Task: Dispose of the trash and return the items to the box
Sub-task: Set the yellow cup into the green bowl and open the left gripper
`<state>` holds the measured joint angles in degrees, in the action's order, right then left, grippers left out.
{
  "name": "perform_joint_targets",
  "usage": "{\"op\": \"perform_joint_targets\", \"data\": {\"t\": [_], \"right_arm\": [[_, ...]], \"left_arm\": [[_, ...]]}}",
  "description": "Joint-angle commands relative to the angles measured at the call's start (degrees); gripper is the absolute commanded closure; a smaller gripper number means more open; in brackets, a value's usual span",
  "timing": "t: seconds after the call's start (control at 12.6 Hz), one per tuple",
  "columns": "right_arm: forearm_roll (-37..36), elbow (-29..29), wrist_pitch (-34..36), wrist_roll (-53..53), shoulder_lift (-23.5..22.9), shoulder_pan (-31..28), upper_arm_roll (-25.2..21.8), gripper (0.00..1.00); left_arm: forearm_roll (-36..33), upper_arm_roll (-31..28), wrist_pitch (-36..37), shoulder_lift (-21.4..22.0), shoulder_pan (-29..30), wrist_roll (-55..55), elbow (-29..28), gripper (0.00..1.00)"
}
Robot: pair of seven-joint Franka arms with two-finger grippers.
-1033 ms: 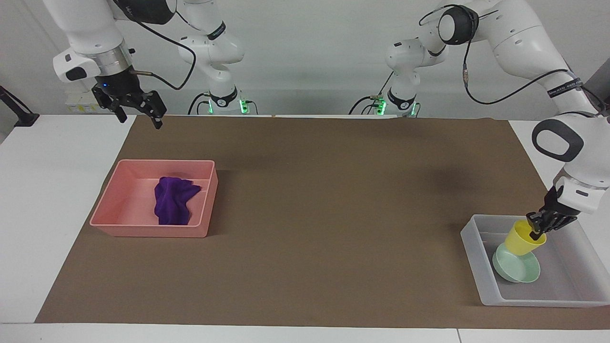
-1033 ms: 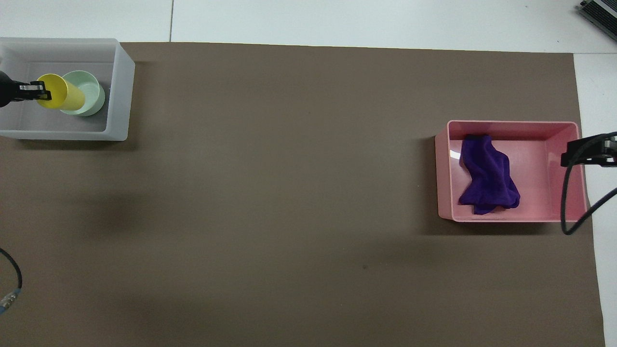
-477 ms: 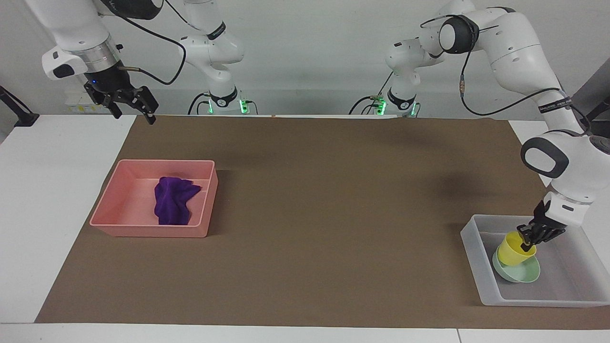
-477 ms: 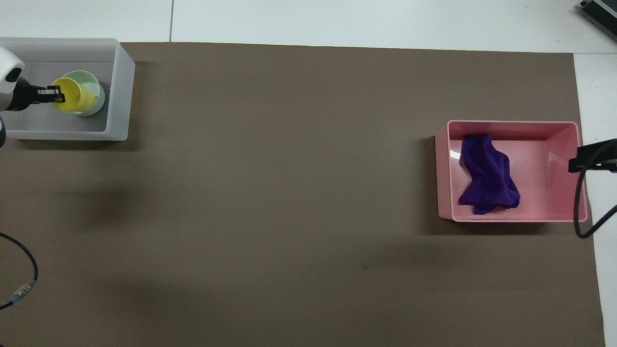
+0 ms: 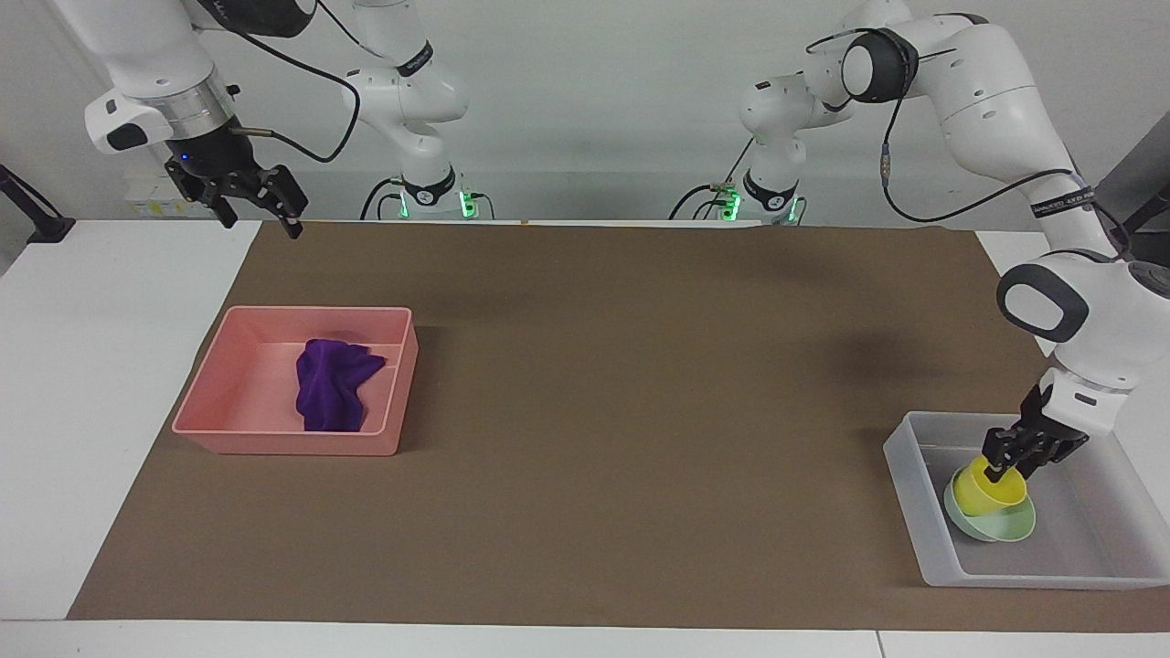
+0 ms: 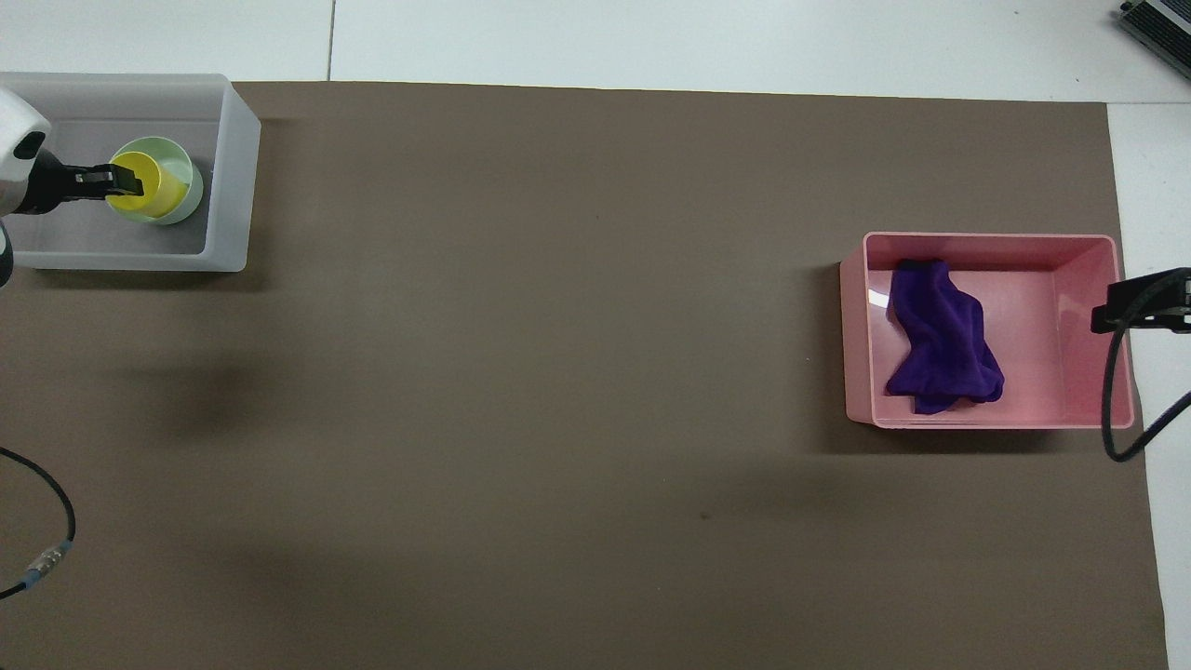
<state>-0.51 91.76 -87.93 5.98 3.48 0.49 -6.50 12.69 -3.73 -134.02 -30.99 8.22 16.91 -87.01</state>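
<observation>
The left pincer is letting go of the rim of the yellow cup, tilted in the mint bowl inside the translucent box. Best to finish the release. The purple rag lies in the pink tray. The right pincer waits, open.

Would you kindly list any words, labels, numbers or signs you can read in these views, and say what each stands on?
None can be read.
Band on the left arm: white lettering, too small to read.
Ring on the right arm: lettering, too small to read.
Grey box, pink tray, yellow cup, green bowl, purple cloth: no writing visible.
</observation>
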Motion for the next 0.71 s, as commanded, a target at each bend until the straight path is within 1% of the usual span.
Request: {"op": "perform_joint_targets", "data": {"t": [0.0, 0.16, 0.4, 0.56, 0.64], "right_arm": [[1.13, 1.23, 0.31, -1.14, 1.53, -1.28, 0.87, 0.0], [1.13, 1.23, 0.22, -1.14, 1.61, -1.28, 0.78, 0.0], [1.13, 1.23, 0.31, -1.14, 1.61, -1.28, 0.78, 0.0], [1.13, 1.23, 0.31, -1.14, 1.61, -1.28, 0.87, 0.0], [1.21, 1.23, 0.31, -1.14, 1.61, -1.28, 0.87, 0.0]], "left_arm": [[0.59, -0.4, 5.32, 6.53, -1.27, 1.29, -1.93, 0.0], [0.06, -0.49, 9.2, 12.5, -3.37, 1.11, -4.9, 0.0], [-1.96, -0.58, 9.74, 22.35, -7.77, 0.67, -14.29, 0.0], [-2.84, -0.49, 11.05, 28.15, -9.61, 0.15, -18.7, 0.0], [-3.8, -0.49, 12.63, 30.44, -10.84, -1.68, -19.94, 0.0]]}}
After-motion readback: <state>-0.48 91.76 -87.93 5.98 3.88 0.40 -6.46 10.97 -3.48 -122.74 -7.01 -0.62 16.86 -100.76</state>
